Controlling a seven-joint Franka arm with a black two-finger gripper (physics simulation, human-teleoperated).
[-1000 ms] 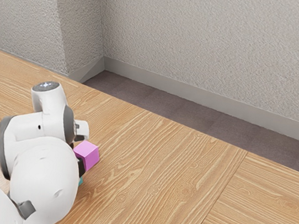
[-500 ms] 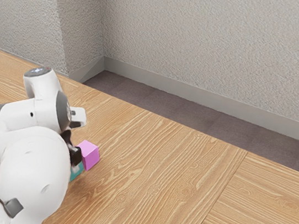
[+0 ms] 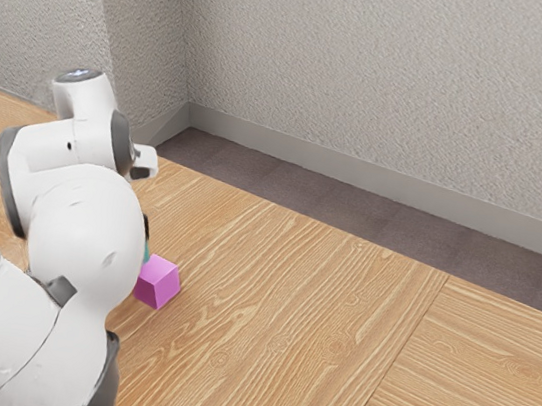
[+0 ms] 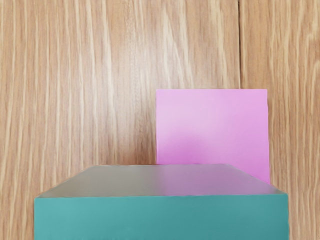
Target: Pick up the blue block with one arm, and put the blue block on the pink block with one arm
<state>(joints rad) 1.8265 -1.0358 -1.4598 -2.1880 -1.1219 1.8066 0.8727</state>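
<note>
Blue block [image 4: 161, 210], teal-looking, sits right under my hand, covering the near edge of the pink block [image 4: 212, 130] in the wrist view. From the side, a sliver of it peeks out beside the arm [image 3: 74, 236], just above the pink block, which rests on the wooden table [image 3: 316, 310]. Gripper clenched or released? I can't tell.

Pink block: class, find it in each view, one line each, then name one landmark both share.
Exterior view: the pink block sits on the wooden table at lower left, beside the white arm.
Wrist view: the pink block lies on the table beyond the blue block, which hides part of it.
Shared landmark: the blue block, a sliver above the pink one in the exterior view.
</note>
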